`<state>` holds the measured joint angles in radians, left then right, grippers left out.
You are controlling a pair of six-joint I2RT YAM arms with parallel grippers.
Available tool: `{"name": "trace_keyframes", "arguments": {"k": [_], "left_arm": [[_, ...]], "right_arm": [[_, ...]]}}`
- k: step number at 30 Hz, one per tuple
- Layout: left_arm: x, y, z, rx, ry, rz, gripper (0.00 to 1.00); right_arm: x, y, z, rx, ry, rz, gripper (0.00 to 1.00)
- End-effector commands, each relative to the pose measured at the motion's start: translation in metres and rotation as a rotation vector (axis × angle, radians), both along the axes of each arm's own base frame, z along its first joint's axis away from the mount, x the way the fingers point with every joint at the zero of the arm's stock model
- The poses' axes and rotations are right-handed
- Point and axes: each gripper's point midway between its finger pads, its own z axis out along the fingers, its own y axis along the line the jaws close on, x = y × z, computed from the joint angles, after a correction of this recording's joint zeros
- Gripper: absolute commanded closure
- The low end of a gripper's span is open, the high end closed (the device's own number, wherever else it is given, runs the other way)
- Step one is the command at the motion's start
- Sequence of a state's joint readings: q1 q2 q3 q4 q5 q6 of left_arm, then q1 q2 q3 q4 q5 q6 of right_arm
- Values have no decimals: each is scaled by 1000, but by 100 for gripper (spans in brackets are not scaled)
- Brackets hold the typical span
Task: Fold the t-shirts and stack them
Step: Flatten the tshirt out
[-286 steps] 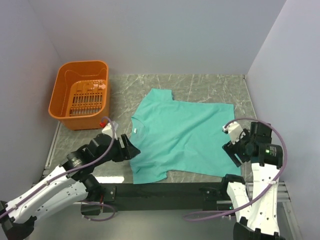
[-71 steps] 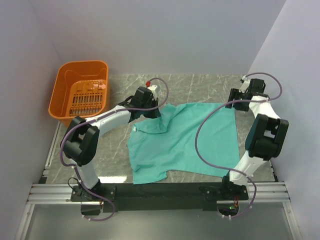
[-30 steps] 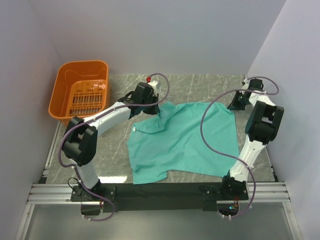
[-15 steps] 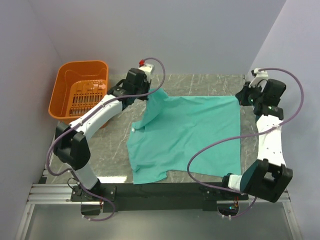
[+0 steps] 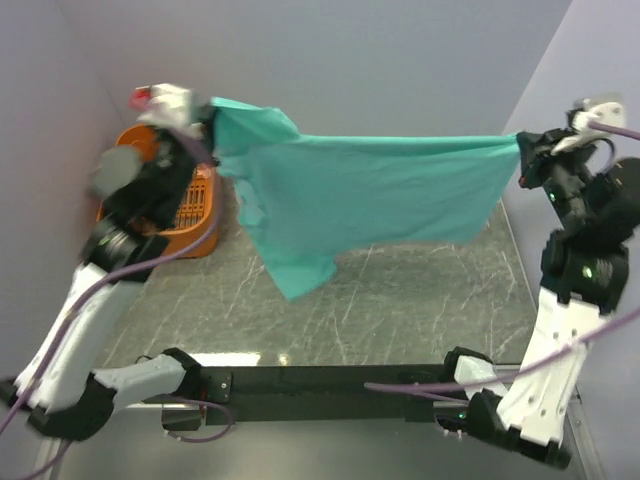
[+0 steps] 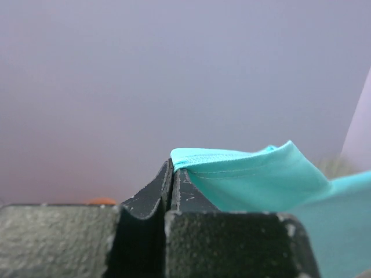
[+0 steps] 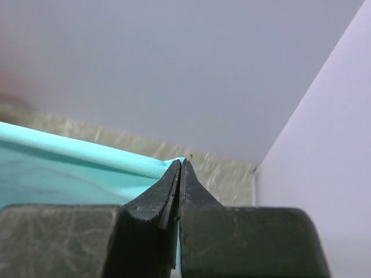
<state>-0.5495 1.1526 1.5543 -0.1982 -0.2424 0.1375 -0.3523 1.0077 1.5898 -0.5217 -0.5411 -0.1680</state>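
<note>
The teal-green t-shirt hangs stretched in the air above the table, held at both ends. My left gripper is raised high at the left and shut on one corner of the t-shirt. At the right wall my right gripper is shut on the opposite corner of the t-shirt. A sleeve droops down at the lower left of the cloth. In both wrist views the jaws are pressed together with the fabric's hem pinched at their tips.
The orange plastic basket stands at the back left, partly hidden behind my left arm. The marble table top lies below the hanging cloth. Grey walls close in on three sides, the right one close to my right arm.
Both arms have risen sharply, lifting the t-shirt off the table. It lay mostly flat half a second ago and now hangs taut between the two grippers.
</note>
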Motion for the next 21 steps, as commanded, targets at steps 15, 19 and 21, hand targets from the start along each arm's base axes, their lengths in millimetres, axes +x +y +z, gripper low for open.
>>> {"name": "trace_keyframes", "arguments": {"k": [15,19,21], "left_arm": [[-192,71,182,-298,-525,-228,99],[-160,59,158,-265,-440,-196,99],[-128,40,129,-225,-359,-192,100]], "right_arm": [[-229,58,202,48,-636,-113,100],[-177,43,168,77,-497,-109,100],[-157,39,152,83,-460,-94,100]]}}
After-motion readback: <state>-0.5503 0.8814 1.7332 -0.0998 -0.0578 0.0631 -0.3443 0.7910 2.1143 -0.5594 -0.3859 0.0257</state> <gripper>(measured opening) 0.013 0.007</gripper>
